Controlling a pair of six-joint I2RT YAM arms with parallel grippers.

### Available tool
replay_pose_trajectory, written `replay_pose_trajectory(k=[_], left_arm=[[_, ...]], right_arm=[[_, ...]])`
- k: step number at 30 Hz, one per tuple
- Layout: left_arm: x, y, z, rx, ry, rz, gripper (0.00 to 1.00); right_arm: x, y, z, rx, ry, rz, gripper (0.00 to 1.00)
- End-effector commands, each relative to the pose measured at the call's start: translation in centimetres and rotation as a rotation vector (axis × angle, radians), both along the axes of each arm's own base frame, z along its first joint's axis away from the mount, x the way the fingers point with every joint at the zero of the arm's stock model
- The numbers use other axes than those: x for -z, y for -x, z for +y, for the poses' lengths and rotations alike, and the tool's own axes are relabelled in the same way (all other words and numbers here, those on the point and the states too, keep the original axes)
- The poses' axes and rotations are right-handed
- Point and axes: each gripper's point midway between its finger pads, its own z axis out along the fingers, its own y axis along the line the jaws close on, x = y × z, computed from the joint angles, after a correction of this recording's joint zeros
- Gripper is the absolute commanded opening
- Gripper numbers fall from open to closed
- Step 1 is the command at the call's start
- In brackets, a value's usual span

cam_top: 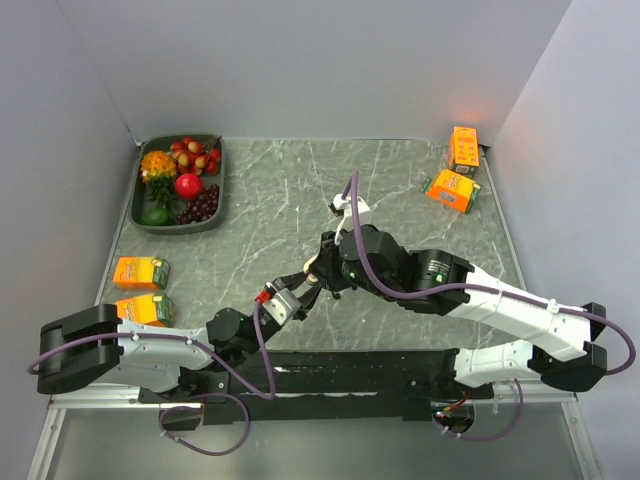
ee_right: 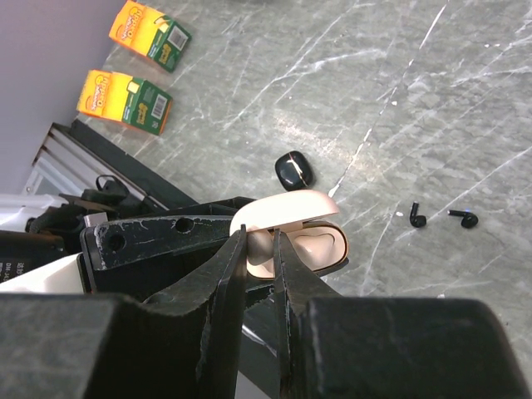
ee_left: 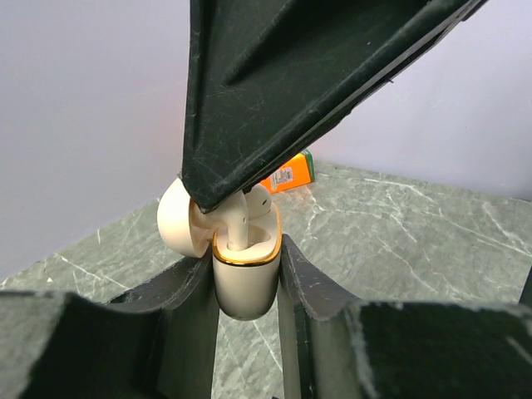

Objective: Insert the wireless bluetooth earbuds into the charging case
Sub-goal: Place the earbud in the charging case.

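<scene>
Now left hand (ee_left: 246,264) clamped on open cream case (ee_left: 245,293). Right hand (ee_right: 259,241) pinches cream earbud (ee_left: 251,214), stem down in case socket. Two black earbuds (ee_right: 418,219) lie on counter (ee_right: 374,83) near black case (ee_right: 293,170), clear of both hands.

No text can be read. The four orange-and-green cartons (ee_right: 125,101) on the tabletop (ee_right: 274,75) bear print and white label patches, too blurred to make out.

Bright even light, soft shadows, near jaws blurred in wrist views
</scene>
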Motion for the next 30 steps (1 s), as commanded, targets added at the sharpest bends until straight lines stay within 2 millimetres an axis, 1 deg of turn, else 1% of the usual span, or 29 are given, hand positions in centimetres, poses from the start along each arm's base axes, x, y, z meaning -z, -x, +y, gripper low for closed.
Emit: replay_pose_trajectory(k=[1, 3, 10, 14, 20, 25, 26, 27, 28, 30], left_arm=[[-12.8, 1.8, 6.6, -0.011, 0.567, -0.180, 0.01], [-12.7, 1.8, 6.7, -0.012, 0.566, -0.179, 0.01], [-12.1, 1.7, 6.7, -0.015, 0.558, -0.164, 0.01], [-11.9, 1.7, 6.7, -0.015, 0.553, -0.159, 0.01], [-11.6, 1.6, 6.7, -0.018, 0.551, -0.150, 0.01], [-11.4, 1.6, 6.8, -0.017, 0.548, -0.142, 0.01], [-11.3, 1.6, 6.7, -0.011, 0.547, -0.141, 0.01], [-11.4, 1.6, 6.8, -0.011, 0.551, -0.138, 0.01], [-11.2, 1.6, 6.7, -0.007, 0.544, -0.134, 0.01], [-11.3, 1.8, 6.6, 0.006, 0.542, -0.133, 0.01]], right_arm=[[-1.0, 0.9, 0.5, -0.029, -0.060, 0.019, 0.22], [-1.1, 0.8, 0.4, -0.026, -0.059, 0.015, 0.27], [-1.6, 0.5, 0.1, -0.011, -0.054, -0.001, 0.36], [-2.0, 0.4, -0.2, -0.002, -0.060, -0.010, 0.43], [-2.8, 0.2, -0.8, 0.013, -0.062, -0.035, 0.48], [-4.1, -0.1, -1.9, 0.026, -0.076, -0.087, 0.48], [-4.2, -0.1, -2.0, 0.025, -0.079, -0.098, 0.45], [-4.8, -0.1, -2.4, 0.010, -0.087, -0.125, 0.43], [-5.4, 0.1, -2.0, -0.015, -0.115, -0.142, 0.37], [-5.8, 0.2, -2.2, -0.027, -0.126, -0.165, 0.31]])
